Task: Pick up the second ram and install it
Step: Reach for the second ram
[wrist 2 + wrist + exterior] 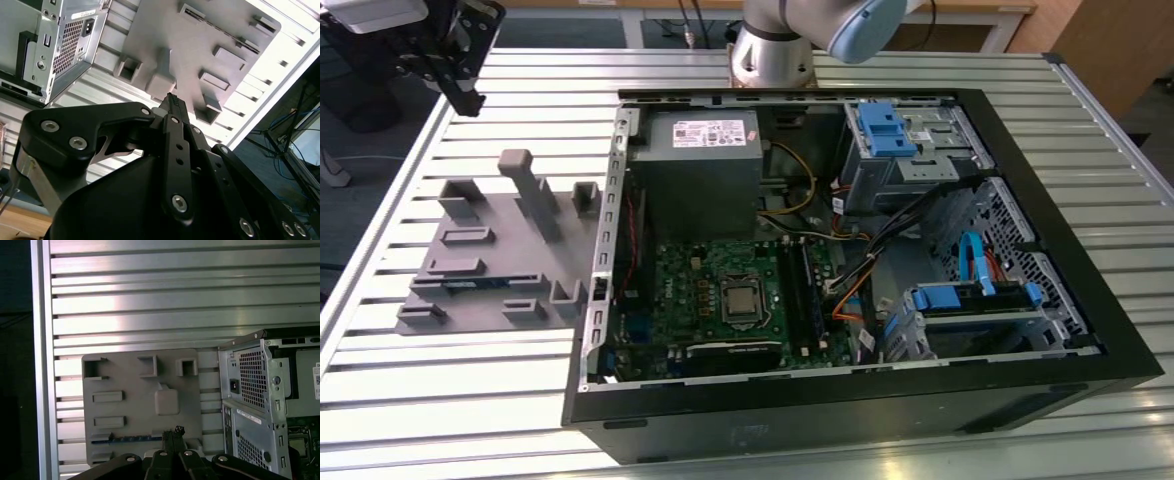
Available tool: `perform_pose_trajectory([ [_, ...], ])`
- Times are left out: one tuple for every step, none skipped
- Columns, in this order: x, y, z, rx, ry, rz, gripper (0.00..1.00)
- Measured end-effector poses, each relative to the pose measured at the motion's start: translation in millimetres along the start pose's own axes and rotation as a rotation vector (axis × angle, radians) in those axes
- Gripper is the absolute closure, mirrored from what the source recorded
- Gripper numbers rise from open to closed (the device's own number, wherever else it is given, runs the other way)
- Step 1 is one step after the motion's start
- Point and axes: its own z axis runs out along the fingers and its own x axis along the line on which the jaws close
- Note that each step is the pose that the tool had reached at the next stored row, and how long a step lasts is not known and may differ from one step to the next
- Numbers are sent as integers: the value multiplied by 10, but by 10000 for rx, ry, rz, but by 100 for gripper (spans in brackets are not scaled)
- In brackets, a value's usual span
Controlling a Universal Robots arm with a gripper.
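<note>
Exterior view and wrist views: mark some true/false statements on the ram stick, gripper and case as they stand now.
1. The long, flat blue ram stick lies in a slot of the grey plastic fixture plate. True.
2. The black gripper holds the ram stick. False: in the exterior view it hangs over the table's far corner, apart from the plate.
3. The black computer case is open, showing its square green motherboard. True.
4. The fixture plate sits inside the case. False: it rests on the slatted metal table, beside the case on the exterior view's left.
</note>
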Motion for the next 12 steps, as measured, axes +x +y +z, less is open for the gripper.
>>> perform_pose_trajectory([
  [4,0,0,0,0,0,89],
  [7,-1,0,0,-1,0,89],
  [11,-1,0,0,-1,1,89],
  [14,-1,0,-1,0,0,89],
  [17,-1,0,0,0,0,89],
  [21,-1,0,0,0,1,89],
  [25,-2,0,0,0,0,89],
  [28,-2,0,0,0,0,89],
  [31,-2,0,0,-1,0,89],
  [35,-3,0,-1,-1,0,89],
  [38,-3,0,-1,0,0,89],
  [42,-3,0,0,0,0,89],
])
